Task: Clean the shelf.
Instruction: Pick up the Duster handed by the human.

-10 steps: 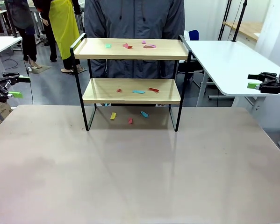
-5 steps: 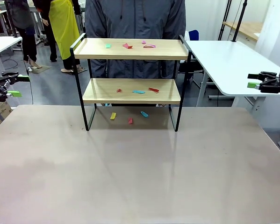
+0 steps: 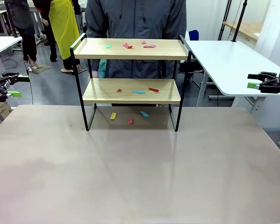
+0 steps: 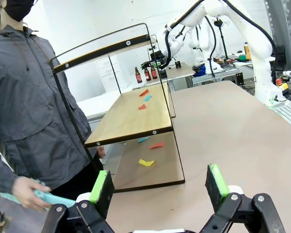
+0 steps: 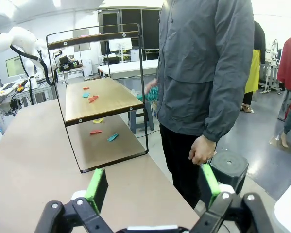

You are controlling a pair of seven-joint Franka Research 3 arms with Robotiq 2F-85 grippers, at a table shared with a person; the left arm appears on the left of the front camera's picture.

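While both arms sit off the sides of the surface (image 3: 140,177), I read the left gripper (image 3: 19,86) at the left edge of the front view and the right gripper (image 3: 254,80) at the right edge. Each is well apart from the shelf (image 3: 130,55).

Left jaws: in the left wrist view the two green pads (image 4: 102,187) stand wide apart with nothing between them. Right jaws: same condition in the right wrist view — spread wide, holding nothing.

The shelf stands upright on the far part of the surface, about midway between the two sides, with its legs near the far edge.

Small coloured scraps (image 3: 127,45) lie on the top board (image 3: 172,49) — I count four, in green, red and pink. Three more, two red and one teal, lie on the lower board (image 3: 102,93). Three others, yellow, red and blue, lie on the surface under the shelf, between its legs.

A person (image 3: 135,21) in a grey jacket stands just behind the shelf at the far side. In the left wrist view one hand (image 4: 25,190) holds a teal object (image 4: 55,199) near the shelf's end; I cannot tell what the object is. In the right wrist view the other hand (image 5: 201,150) hangs at the person's side.
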